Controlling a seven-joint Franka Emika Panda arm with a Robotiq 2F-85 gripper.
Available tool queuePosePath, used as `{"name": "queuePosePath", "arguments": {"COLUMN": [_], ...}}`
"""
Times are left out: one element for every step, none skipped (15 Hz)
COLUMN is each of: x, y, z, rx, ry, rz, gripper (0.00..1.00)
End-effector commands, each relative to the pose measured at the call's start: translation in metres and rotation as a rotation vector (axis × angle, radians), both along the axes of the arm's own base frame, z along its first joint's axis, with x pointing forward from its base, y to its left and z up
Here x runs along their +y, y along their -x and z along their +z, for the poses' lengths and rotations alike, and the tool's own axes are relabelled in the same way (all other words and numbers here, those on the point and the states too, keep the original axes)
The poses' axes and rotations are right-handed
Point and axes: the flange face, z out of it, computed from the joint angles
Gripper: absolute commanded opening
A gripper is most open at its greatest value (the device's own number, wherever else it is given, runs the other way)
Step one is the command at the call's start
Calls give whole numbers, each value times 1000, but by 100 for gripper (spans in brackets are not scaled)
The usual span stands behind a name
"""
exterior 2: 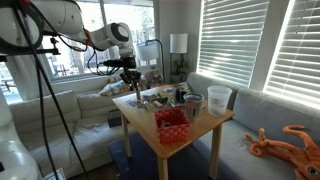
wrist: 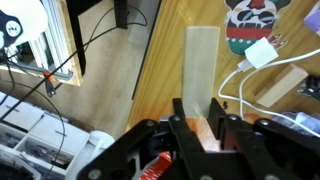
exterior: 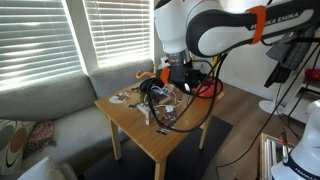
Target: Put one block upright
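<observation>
In the wrist view my gripper (wrist: 201, 122) is shut on a long pale wooden block (wrist: 203, 62). The block runs out from between the fingers, over the wooden table (wrist: 165, 75). A second wooden block (wrist: 284, 86) lies flat on the table to the right. In both exterior views the gripper (exterior: 178, 76) (exterior 2: 128, 72) hangs low over the table's cluttered end. The held block is too small to make out there.
A white plug with its cable (wrist: 262, 53) and a colourful round item (wrist: 250, 20) lie near the blocks. A red basket (exterior 2: 172, 122), a white cup (exterior 2: 219, 97) and cables (exterior: 165, 110) are on the table. A sofa (exterior: 45, 110) surrounds it. An orange toy octopus (exterior 2: 290, 140) lies on the sofa.
</observation>
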Motion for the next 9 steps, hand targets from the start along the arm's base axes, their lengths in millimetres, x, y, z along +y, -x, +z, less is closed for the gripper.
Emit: {"name": "queuePosePath", "arguments": {"x": [39,50,59,49,56,58,56,52,49], "y": [21,31,39,22,28,29,28,25,22], "z": [24,31,39,22,26,27,25,23,20], "rx": [-95,-119,-151,-90,-100,-101,-98,-93,-88], "ry": [105,134,157,114,118,118,119,120,122], "rz": [140,178,214,152,169,172,168,160,154], "gripper": [7,7,7,7,28,28,28,28,28]}}
